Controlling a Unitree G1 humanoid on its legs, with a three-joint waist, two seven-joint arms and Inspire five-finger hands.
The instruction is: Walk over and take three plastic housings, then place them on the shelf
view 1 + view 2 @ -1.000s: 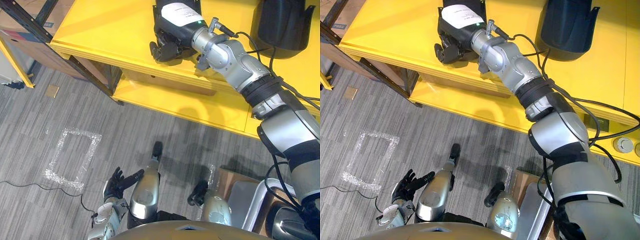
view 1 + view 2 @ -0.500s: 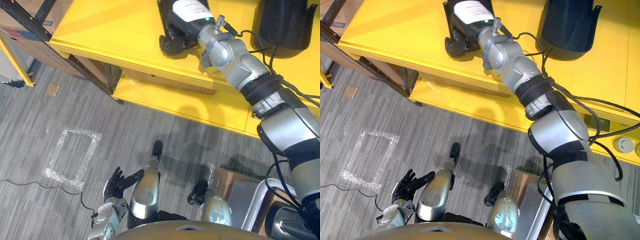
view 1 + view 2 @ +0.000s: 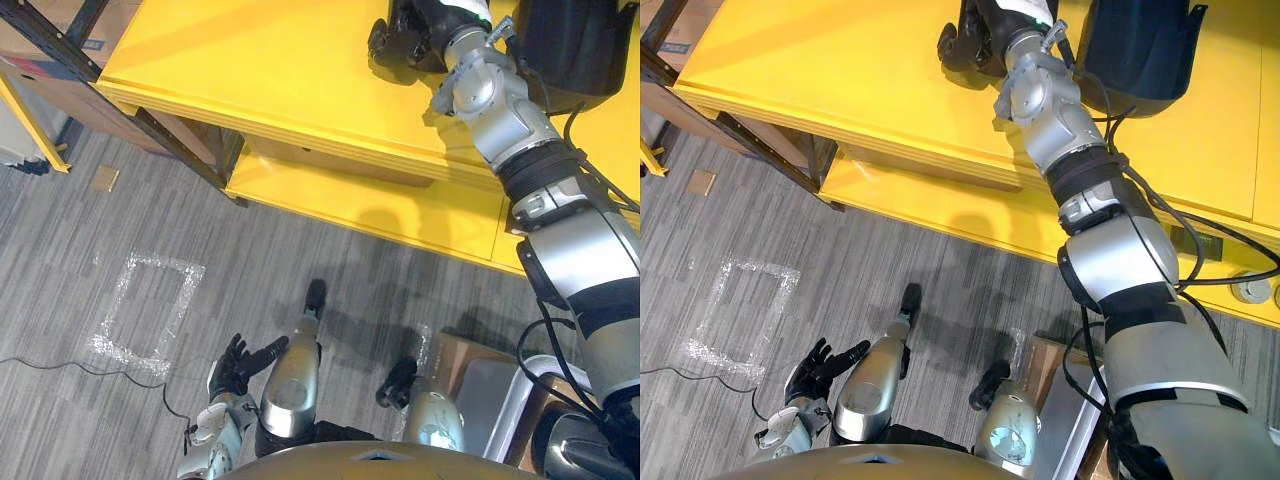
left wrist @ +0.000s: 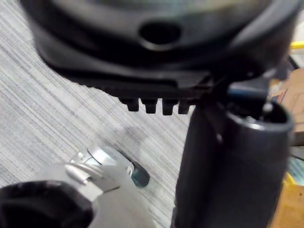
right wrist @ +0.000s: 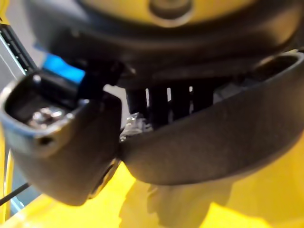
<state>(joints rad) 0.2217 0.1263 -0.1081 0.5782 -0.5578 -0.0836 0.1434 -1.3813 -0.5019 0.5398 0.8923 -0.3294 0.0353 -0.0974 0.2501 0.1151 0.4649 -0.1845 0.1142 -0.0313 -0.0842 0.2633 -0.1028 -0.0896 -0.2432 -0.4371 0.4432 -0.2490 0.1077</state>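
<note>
My right hand (image 3: 392, 42) reaches far over the yellow shelf top (image 3: 250, 60), fingers curled on a black plastic housing (image 3: 992, 22). In the right wrist view the thumb (image 5: 57, 142) and fingers (image 5: 166, 99) close round the housing's dark curved wall (image 5: 213, 142). A second, larger black housing (image 3: 570, 45) stands on the shelf just right of it. My left hand (image 3: 238, 365) hangs low over the floor, fingers spread and empty; its thumb (image 4: 232, 156) shows in the left wrist view.
A lower yellow board (image 3: 400, 210) juts out under the shelf top. Black rack struts (image 3: 60, 50) cross the upper left. A taped square (image 3: 150, 305) marks the grey carpet. A grey bin (image 3: 490, 400) and a cardboard box sit at the lower right.
My right hand has carried the housing across the shelf top to the right and further back, up beside the larger housing. The left hand has stayed put.
</note>
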